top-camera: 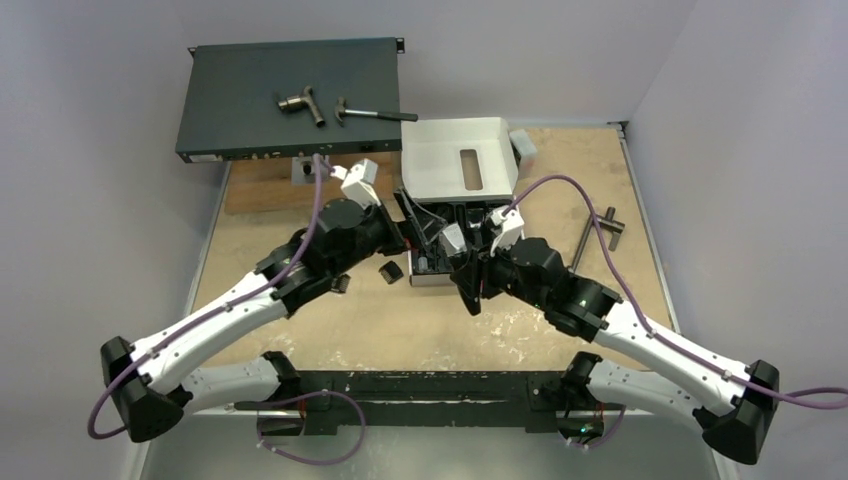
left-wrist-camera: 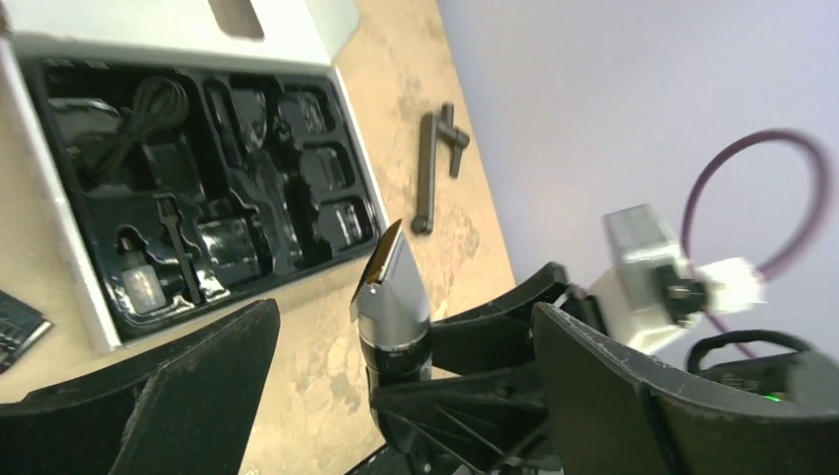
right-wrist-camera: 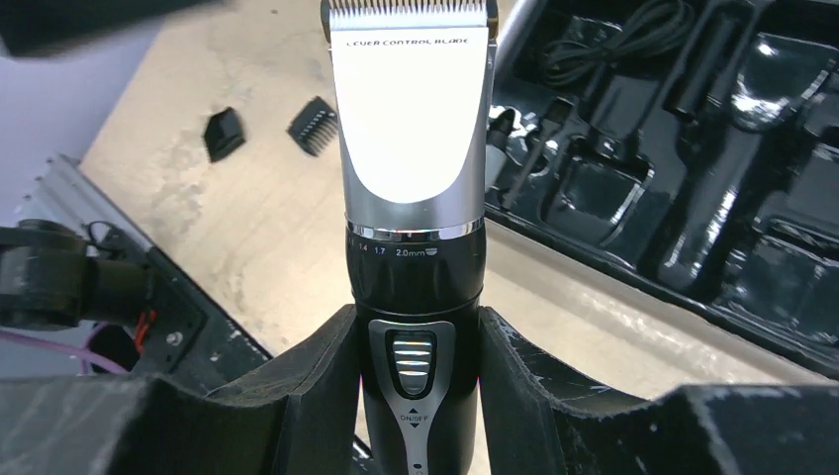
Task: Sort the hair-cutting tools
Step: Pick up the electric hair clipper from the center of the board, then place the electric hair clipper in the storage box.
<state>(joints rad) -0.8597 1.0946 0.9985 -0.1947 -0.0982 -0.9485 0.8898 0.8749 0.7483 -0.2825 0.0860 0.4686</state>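
The black-and-silver hair clipper [right-wrist-camera: 414, 148] stands upright between the fingers of my right gripper [right-wrist-camera: 418, 346], which is shut on its black handle above the front of the tray. My left gripper [left-wrist-camera: 401, 327] is wide open. Its fingers [left-wrist-camera: 198, 386] stand apart on either side of the clipper's silver head [left-wrist-camera: 393, 297] without touching it. Two black comb attachments [top-camera: 391, 271] [top-camera: 341, 284] lie loose on the table, and the right wrist view shows them [right-wrist-camera: 224, 133] [right-wrist-camera: 313, 125] beyond the clipper. The black moulded tray [left-wrist-camera: 297, 259] holds a cable, a brush and other small pieces.
The white box lid [top-camera: 460, 160] stands open behind the tray [top-camera: 425, 272]. A dark T-shaped handle [top-camera: 597, 232] lies to the right on the table. A hammer [top-camera: 372, 114] and a pipe fitting [top-camera: 302, 104] rest on the dark rack unit [top-camera: 250, 120] at the back left.
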